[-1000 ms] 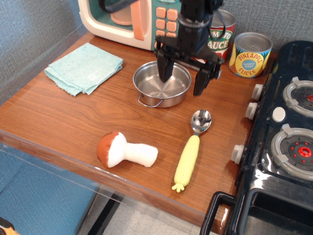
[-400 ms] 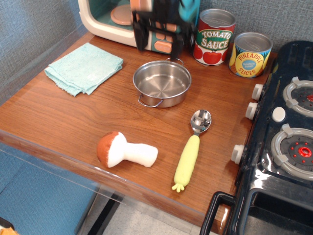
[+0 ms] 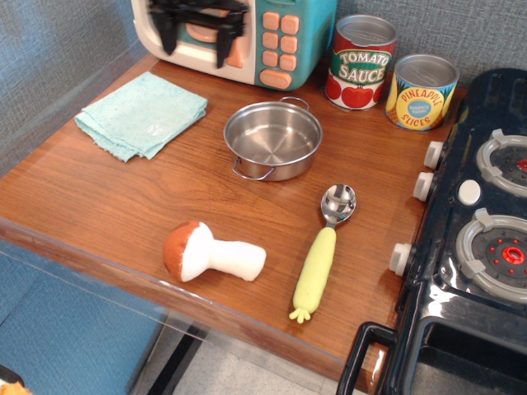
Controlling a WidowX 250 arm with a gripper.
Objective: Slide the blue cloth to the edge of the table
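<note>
Brown wood-grain worktop [image 3: 123, 197] carries a steel pot [image 3: 272, 140], empty. Two closed cans [image 3: 391, 74] stand behind. Blue cloth [image 3: 142, 113] lies flat near the back left, below the pincer [image 3: 198, 37], which hangs spread wide, holding nothing.

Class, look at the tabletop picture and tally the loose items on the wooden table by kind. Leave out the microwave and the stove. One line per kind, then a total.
Cans: 2 (tomato sauce, pineapple)
Cloths: 1 (blue cloth)
Pots: 1 (pot)
Spoons: 1 (spoon)
Toy mushrooms: 1 (mushroom)
Total: 6
</note>
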